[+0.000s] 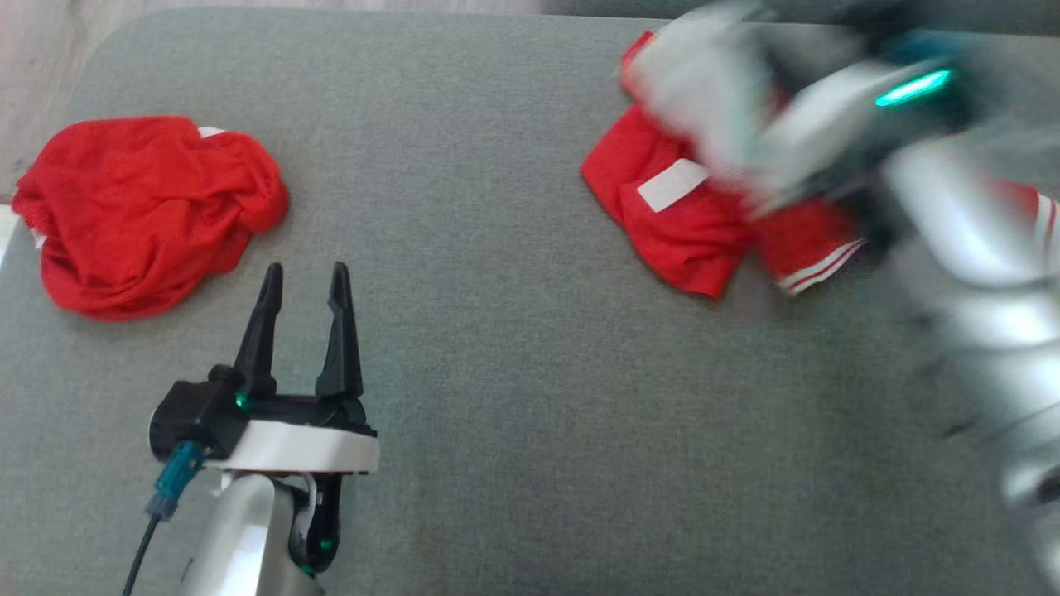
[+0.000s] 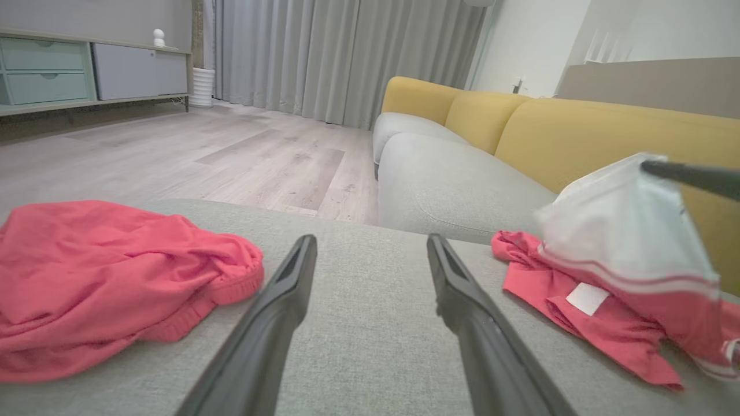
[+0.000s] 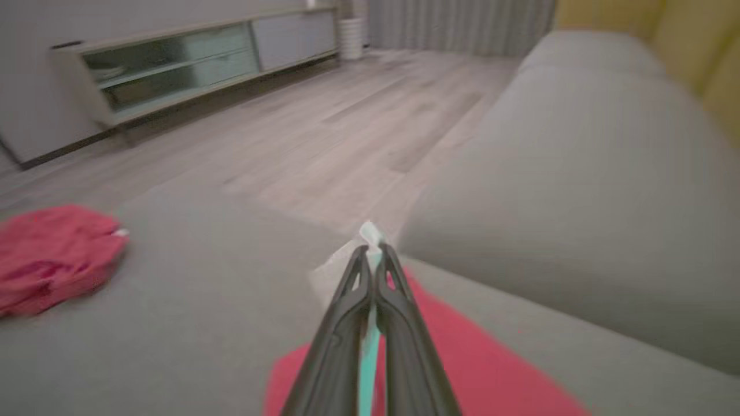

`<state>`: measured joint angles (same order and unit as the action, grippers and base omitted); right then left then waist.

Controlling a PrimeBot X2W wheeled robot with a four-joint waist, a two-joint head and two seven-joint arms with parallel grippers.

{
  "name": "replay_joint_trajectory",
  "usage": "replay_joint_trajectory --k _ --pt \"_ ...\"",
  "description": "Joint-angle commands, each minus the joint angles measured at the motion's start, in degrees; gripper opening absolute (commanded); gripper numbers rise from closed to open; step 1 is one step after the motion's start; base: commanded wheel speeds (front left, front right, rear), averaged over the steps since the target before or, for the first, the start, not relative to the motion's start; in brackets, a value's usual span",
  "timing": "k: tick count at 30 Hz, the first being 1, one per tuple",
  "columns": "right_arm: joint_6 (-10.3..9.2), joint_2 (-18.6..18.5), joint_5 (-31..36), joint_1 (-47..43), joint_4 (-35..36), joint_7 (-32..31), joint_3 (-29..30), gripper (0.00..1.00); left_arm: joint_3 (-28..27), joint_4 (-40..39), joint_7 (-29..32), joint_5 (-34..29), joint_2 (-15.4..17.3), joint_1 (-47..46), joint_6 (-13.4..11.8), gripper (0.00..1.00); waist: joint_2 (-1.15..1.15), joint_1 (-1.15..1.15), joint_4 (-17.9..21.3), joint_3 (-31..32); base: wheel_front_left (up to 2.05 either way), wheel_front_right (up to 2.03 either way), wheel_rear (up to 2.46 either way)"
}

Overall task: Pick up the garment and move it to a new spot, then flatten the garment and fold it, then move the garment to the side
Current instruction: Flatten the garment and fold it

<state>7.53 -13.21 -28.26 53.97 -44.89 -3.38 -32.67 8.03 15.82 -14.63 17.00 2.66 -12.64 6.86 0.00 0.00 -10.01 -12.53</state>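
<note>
The garment is red with a white part and white stripes, and lies bunched at the right of the grey cushion. Its white part is pulled up off the cushion, while the red part rests on it. My right gripper is shut on the white cloth's edge, and the arm is blurred in the head view. My left gripper stands open and empty over bare cushion, its fingers pointing past a second crumpled red garment at the left.
The cushion's far edge meets a wooden floor. A grey sofa with yellow backrests stands beyond the garment. A low cabinet and grey curtains line the far wall. Bare cushion lies between the two red garments.
</note>
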Motion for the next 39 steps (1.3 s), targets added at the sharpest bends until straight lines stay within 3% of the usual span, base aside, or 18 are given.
replay_joint_trajectory --k 1,5,6,12,19,28,33,39 --pt "-0.04 -2.6 1.1 1.4 0.7 0.8 3.1 0.0 -1.3 -2.0 -0.4 -0.6 0.3 -1.2 0.2 1.0 0.0 0.0 0.1 -0.1 0.0 0.0 0.0" --pt "-0.04 -7.9 4.5 3.1 -2.5 3.3 11.6 0.0 -0.3 -1.9 -0.4 -0.6 0.3 -1.8 0.3 1.0 0.0 0.0 -0.3 -1.0 0.0 0.0 0.0" --pt "-0.04 -8.7 5.3 3.2 -3.5 4.3 13.3 1.0 -0.1 -1.9 -0.4 -0.6 0.3 -1.9 0.3 1.0 0.0 0.0 -0.4 -1.2 0.0 0.0 0.0" --pt "-0.04 -9.6 11.6 3.9 -8.8 9.7 21.1 1.0 0.5 -1.5 -0.4 -0.7 0.3 -2.2 0.4 1.0 0.0 0.0 -0.4 -1.6 0.0 0.0 0.0" --pt "-0.04 -3.8 13.5 -3.5 -4.8 14.4 22.5 1.0 -0.8 -1.1 -0.4 -1.0 0.9 -0.2 0.5 1.0 0.0 0.0 2.9 2.0 0.0 0.0 0.0" --pt "-0.04 3.1 12.6 -28.4 14.4 14.3 22.4 1.0 -2.6 -1.1 -0.4 -1.1 1.8 4.5 0.2 1.0 0.0 0.0 9.2 7.6 0.0 0.0 0.0" --pt "-0.04 7.0 15.0 -42.1 26.1 10.2 27.4 1.0 -3.0 -1.5 -0.4 -1.2 1.8 7.0 -0.1 1.0 0.0 0.0 11.3 9.2 0.0 0.0 0.0" --pt "-0.04 9.3 17.2 -49.8 38.0 4.3 29.6 1.0 -2.3 -1.7 -0.4 -1.3 1.8 7.7 -0.1 1.0 0.0 0.0 12.5 8.7 0.0 0.0 0.0"
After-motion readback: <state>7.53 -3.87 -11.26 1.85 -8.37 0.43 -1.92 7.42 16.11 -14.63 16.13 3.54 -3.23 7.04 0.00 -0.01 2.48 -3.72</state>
